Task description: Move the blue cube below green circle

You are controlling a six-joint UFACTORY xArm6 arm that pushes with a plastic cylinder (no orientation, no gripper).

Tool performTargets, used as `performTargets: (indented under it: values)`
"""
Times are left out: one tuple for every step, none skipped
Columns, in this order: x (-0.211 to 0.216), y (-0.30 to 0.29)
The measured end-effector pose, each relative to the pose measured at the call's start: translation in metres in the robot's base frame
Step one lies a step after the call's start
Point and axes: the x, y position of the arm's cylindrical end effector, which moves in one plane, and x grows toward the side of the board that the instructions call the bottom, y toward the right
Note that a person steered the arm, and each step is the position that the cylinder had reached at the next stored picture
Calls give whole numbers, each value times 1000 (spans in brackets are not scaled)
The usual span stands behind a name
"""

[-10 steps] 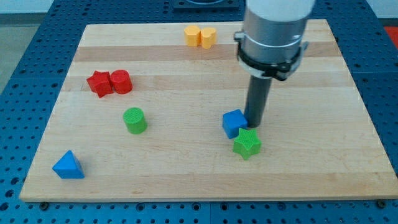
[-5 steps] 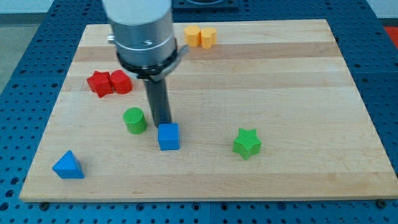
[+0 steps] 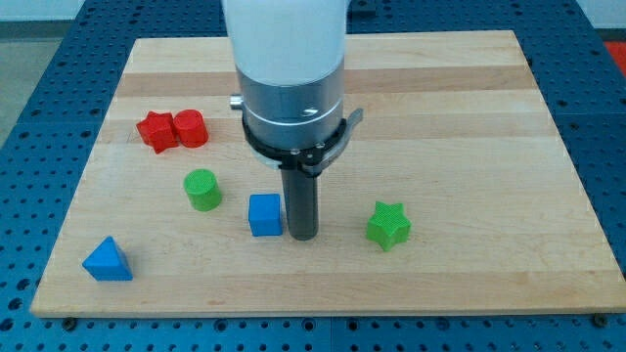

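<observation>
The blue cube [image 3: 265,215] sits on the wooden board [image 3: 469,127], below and to the right of the green circle [image 3: 203,190], a short cylinder. My tip [image 3: 304,236] rests on the board just to the right of the blue cube, very close to its right side. The rod rises from there into the large grey arm body above.
A green star [image 3: 388,225] lies to the right of my tip. A red star [image 3: 155,131] and a red cylinder [image 3: 190,128] sit together at the view's left. A blue triangle [image 3: 107,260] is at the bottom left. The arm hides the board's top middle.
The blue cube was pushed left from beside the green star to near the green circle. My tip moved from the cube's top left to its right side. The green circle shifted slightly left.
</observation>
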Motion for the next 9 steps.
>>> performTargets:
  values:
    - [0, -15]
    - [-3, -19]
    - [12, 0]
    - [-11, 18]
    - [-27, -4]
    - [-13, -31]
    - [1, -61]
    - [17, -92]
    - [35, -118]
